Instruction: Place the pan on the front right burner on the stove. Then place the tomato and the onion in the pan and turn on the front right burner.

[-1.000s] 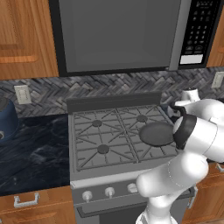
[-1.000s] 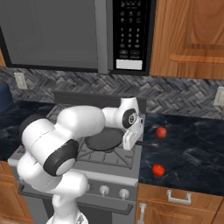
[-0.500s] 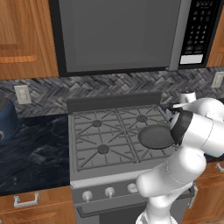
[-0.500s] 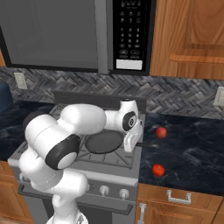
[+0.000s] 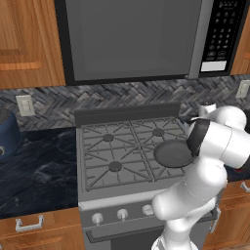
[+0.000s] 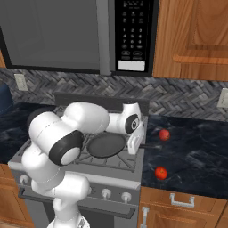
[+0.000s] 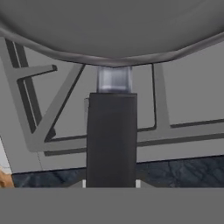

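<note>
1. The gripper (image 6: 135, 144), jaws pinched on the handle of the pan (image 6: 106, 144), holds it over the stove's (image 5: 97, 168) right-hand grates, at the front corner.
2. The handle's long axis runs from the pan's rim straight toward the hand, away from the stove over the right counter.
3. Count: one pan, one arm, four burners, two red round items (image 6: 164, 134) on the counter right of the stove.
</note>
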Available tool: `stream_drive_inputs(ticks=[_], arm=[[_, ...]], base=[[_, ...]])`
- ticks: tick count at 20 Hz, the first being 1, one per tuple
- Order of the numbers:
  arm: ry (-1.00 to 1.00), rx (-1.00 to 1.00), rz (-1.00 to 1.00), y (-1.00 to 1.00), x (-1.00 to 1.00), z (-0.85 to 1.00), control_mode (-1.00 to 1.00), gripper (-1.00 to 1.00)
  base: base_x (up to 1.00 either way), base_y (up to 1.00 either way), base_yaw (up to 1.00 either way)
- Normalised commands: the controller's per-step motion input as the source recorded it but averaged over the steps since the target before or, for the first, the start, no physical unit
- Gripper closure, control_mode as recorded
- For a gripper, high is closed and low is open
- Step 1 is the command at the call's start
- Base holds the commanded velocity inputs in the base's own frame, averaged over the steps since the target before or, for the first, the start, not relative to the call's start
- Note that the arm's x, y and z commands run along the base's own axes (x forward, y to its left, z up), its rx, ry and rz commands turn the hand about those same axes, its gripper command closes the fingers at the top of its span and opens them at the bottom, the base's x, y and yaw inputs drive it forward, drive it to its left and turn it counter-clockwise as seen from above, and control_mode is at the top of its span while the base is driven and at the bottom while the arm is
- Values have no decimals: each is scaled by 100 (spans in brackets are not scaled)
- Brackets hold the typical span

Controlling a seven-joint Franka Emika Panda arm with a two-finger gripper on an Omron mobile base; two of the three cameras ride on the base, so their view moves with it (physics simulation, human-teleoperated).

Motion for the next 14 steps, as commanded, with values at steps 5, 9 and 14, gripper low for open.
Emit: stream_drive_inputs(ticks=[5,9,14], arm=[[0,0,4,0,17,-5,-100,100],[0,0,1,0,17,-8,-100,100],[0,0,0,0,18,-15,-100,100]], base=[[0,0,0],[0,0,0],[0,0,0]])
